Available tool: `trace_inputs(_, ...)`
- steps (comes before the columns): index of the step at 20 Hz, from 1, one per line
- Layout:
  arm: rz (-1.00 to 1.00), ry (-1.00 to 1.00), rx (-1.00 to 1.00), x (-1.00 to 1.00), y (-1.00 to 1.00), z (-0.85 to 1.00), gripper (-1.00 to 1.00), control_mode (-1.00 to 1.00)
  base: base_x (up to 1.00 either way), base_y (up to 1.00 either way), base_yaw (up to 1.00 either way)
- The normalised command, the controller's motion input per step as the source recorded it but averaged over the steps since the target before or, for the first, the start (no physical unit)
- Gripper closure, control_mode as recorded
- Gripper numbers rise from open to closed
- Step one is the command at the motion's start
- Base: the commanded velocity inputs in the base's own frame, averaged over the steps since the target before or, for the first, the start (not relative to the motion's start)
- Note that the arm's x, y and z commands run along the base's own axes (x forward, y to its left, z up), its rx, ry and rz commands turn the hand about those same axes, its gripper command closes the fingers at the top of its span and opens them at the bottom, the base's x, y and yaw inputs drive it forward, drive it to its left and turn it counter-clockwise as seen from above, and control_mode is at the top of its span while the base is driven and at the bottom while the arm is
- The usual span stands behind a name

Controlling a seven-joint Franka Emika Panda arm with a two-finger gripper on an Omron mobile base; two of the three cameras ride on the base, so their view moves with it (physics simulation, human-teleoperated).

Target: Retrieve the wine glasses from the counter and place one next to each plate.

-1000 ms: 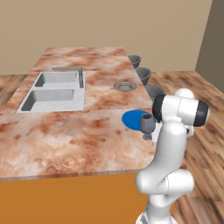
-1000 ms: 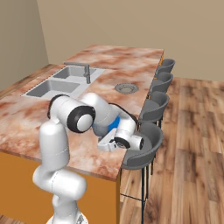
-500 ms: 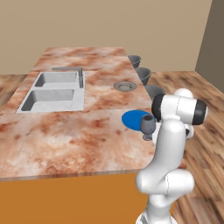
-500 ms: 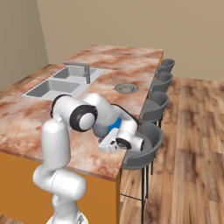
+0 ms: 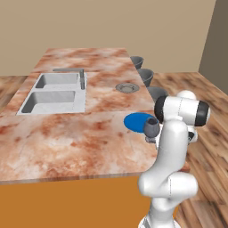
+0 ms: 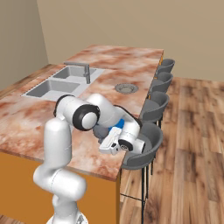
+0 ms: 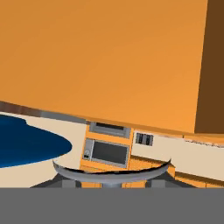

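One dark grey-blue wine glass [image 5: 151,128] is tilted at the marbled counter [image 5: 80,133], right beside the blue plate [image 5: 137,121] near the counter's right edge. My gripper [image 6: 106,145] reaches low over that edge at the glass, and my own arm hides its fingers. In the hand view the wine glass rim [image 7: 111,175] curves close along the bottom, with the blue plate [image 7: 26,140] at the left. The grey plate [image 5: 128,87] lies farther back by the sink.
A double sink [image 5: 55,93] with a faucet [image 5: 81,76] takes up the counter's left half. Several grey stools [image 6: 151,144] line the counter's right side above a wooden floor, one directly under my hand.
The arm and the wine glass have shifted slightly to the right, beside the blue plate; the glass has tilted.
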Motion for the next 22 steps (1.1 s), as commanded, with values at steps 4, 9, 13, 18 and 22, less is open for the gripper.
trace_inputs(4,0.0,0.0,0.02,0.0,-0.1,0.0,-1.0,-1.0,0.0,0.0,0.0)
trace_inputs(9,0.0,0.08,0.0,0.02,-0.06,0.0,-1.0,-1.0,0.0,0.0,0.0)
trace_inputs(13,0.0,0.06,0.0,0.0,-0.17,0.0,-1.0,-1.0,0.0,0.0,0.0)
trace_inputs(18,0.0,0.01,0.0,0.0,-0.21,0.0,-1.0,-1.0,0.0,0.0,0.0)
trace_inputs(22,0.0,0.01,0.0,0.0,-0.09,0.0,-1.0,-1.0,0.0,0.0,0.0)
